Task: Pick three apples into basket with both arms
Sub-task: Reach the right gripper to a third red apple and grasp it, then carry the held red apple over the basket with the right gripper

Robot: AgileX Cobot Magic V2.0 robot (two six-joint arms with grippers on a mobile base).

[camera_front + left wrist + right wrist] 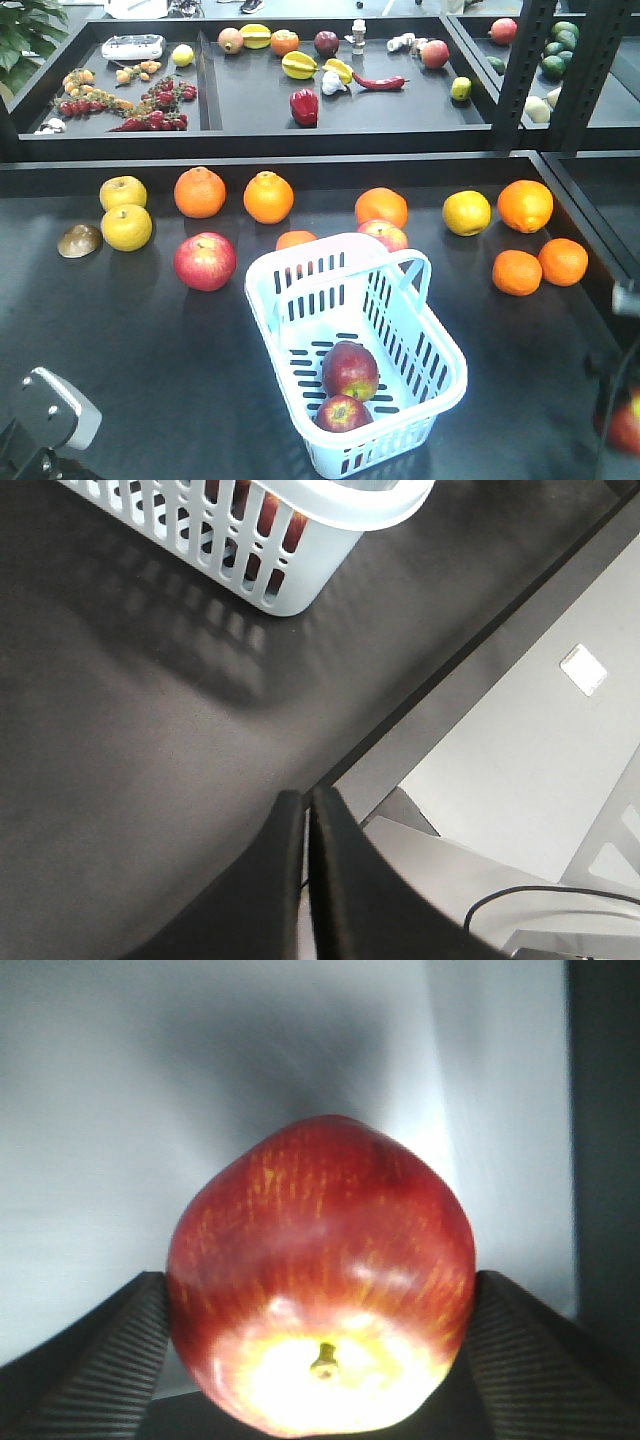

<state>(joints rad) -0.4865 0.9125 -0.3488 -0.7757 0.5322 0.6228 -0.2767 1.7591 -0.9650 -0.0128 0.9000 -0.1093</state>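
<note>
- My right jaws (320, 1360) are clamped on an apple (320, 1280): the ribbed black pads (95, 1355) press its two flanks, and its stem end with the yellow patch faces my wrist camera.
- Behind that apple I see only a blurred pale grey surface with a dark strip at the right edge, so I cannot say from there what lies below it.
- In the front view a red blur at the lower right edge (625, 425) may be this same apple, though it is too smeared to be sure.
- My left jaws (307, 880) are closed on nothing, the two black fingers (355, 900) pressed together over the near edge of the dark counter (130, 760).
- Beyond my left fingers a corner of the basket (300, 570) stands on the counter, with red showing through its slots.
- The front view shows the pale basket (400, 330) near the middle of the counter, handle raised, with two apples (349, 370) touching each other in its near end.
- Another red apple (205, 261) sits on the counter left of the basket, apart from it.
- Oranges (200, 192) and yellow fruits (125, 227) lie scattered on the counter behind and beside the basket.
</note>
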